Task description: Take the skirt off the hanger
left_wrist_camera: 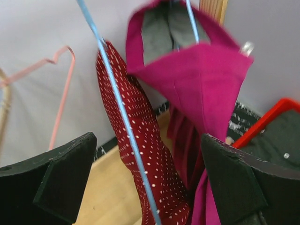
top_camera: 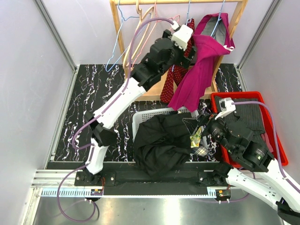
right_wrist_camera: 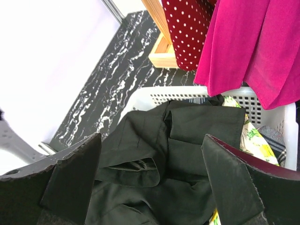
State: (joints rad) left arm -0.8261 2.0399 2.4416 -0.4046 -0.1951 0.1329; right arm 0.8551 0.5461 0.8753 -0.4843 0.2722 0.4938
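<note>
1. Skirt [top_camera: 201,65], magenta with a grey lining at the waist, hangs on a pale blue wire hanger [top_camera: 218,22] at the right end of the wooden rack [top_camera: 140,96]; I take it, rather than the red polka-dot garment [top_camera: 169,86] just beside it, to be the task's piece; nothing has come off the hanger yet.
2. Its long axis runs down from the hanger; in the top view the hem drifts toward the near left, ending above the white basket [top_camera: 140,117]; the waistband sits skewed, the right corner held high.
3. The left gripper [top_camera: 188,49] is raised to rack height, close against the waistband; its jaws are spread wide and grasp nothing; in its wrist view the skirt lies ahead and to the right, while the polka-dot cloth and a second blue wire [left_wrist_camera: 122,117] fill the middle of the gap; how far beyond the fingertips [left_wrist_camera: 70,173] they hang I cannot tell.
4. The right gripper [top_camera: 206,124] is low, over the basket and the black garment [top_camera: 161,145] heaped in it; it too is released, empty; the skirt's hem hangs above and beyond it.
5. The left arm is plainly the nearer to the waist; the coming move likely needs it shifted rightward, clear of the dotted cloth, before closing on the magenta edge.
</note>
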